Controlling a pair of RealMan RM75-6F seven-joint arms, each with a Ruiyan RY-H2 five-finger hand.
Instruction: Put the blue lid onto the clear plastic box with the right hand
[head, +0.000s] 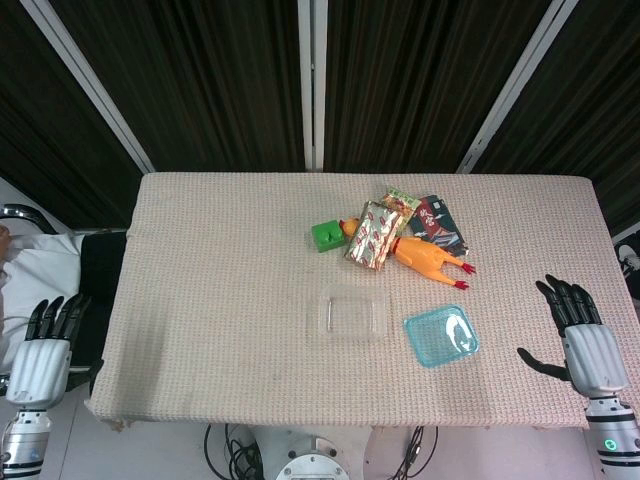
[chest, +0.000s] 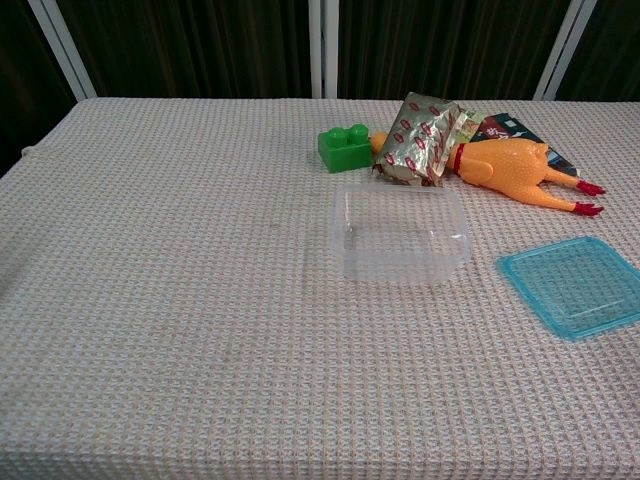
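Head view: right robot hand (head: 583, 335) empty, fingers spread.

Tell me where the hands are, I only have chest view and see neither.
Observer: Right hand is at the table's right edge, fingers apart, holding nothing, to the right of the blue lid.
Operator: Left hand?
Observer: Left hand is off the table's left side, fingers apart, holding nothing.
Operator: Anything on the lid from above?
Observer: No, it lies flat and bare, just right of the clear box, apart from it.
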